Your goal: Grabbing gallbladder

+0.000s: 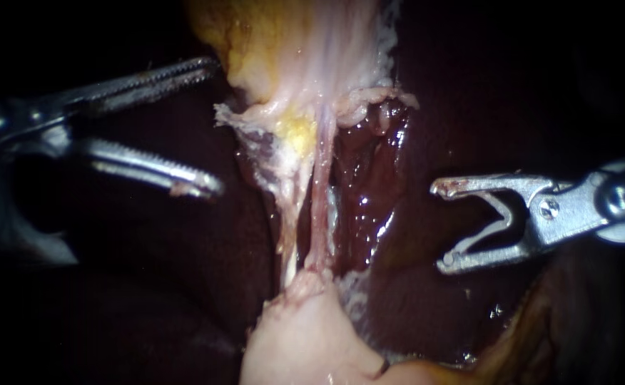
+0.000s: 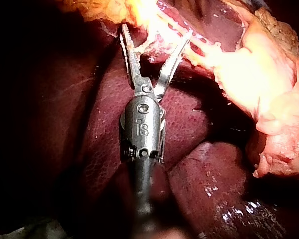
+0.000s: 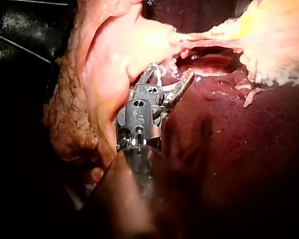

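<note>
The gallbladder (image 1: 291, 43) hangs as a pale yellow-white mass at the top centre of the endoscope view. Two thin tubes (image 1: 318, 207) run stretched from it down to a pale pink lump of tissue (image 1: 305, 335). My left instrument (image 1: 211, 128) stands open just left of the gallbladder's lower edge, its long toothed jaws wide apart and gripping nothing. In the left wrist view its jaws (image 2: 157, 32) straddle the frayed pale edge of tissue ahead. My right instrument (image 1: 441, 226) is open to the right of the tubes, clear of them, and the right wrist view (image 3: 170, 72) shows the same.
Dark red liver (image 1: 369, 178) lies behind and around the tubes, wet and glossy, and fills the ground under both shafts (image 2: 184, 119) (image 3: 239, 149). A rough brownish-yellow flap of tissue (image 3: 70, 124) hangs beside the right instrument.
</note>
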Action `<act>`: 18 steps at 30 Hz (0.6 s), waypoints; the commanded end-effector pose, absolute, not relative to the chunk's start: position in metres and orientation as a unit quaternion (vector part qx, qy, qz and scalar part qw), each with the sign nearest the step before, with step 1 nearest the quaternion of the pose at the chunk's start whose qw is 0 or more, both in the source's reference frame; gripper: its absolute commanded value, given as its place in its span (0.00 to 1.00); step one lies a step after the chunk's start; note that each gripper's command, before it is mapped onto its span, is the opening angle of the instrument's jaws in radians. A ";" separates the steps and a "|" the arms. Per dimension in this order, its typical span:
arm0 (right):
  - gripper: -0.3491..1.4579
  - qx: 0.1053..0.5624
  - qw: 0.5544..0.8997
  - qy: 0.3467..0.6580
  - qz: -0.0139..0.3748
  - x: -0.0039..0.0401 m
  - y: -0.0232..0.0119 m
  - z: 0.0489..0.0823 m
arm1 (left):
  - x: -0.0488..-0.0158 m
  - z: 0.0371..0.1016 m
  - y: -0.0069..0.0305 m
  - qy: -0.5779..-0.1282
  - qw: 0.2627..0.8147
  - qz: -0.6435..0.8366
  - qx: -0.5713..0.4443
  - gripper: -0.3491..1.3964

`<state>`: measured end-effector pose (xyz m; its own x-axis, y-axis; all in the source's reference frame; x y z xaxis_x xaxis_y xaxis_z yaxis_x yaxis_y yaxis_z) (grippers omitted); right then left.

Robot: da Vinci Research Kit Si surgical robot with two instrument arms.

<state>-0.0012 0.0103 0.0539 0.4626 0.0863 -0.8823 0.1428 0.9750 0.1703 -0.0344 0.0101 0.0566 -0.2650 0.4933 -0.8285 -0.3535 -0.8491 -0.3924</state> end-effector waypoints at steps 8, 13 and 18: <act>0.47 0.111 0.848 0.518 -0.017 -0.0011 0.0103 0.0539 | -0.0364 0.0605 0.0089 -0.058 0.261 0.795 -0.545 0.69; 0.47 0.111 0.848 0.518 -0.017 -0.0012 0.0103 0.0539 | -0.0373 0.0622 0.0069 -0.072 0.251 0.802 -0.538 0.64; 0.47 0.111 0.848 0.518 -0.017 -0.0011 0.0103 0.0539 | -0.0378 0.0622 0.0058 -0.082 0.244 0.802 -0.538 0.60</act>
<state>-0.0012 0.0103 0.0539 0.4625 0.0863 -0.8824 0.1431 0.9749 0.1704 -0.0379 0.0055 0.0621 -0.2995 0.4816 -0.8236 -0.3034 -0.8665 -0.3963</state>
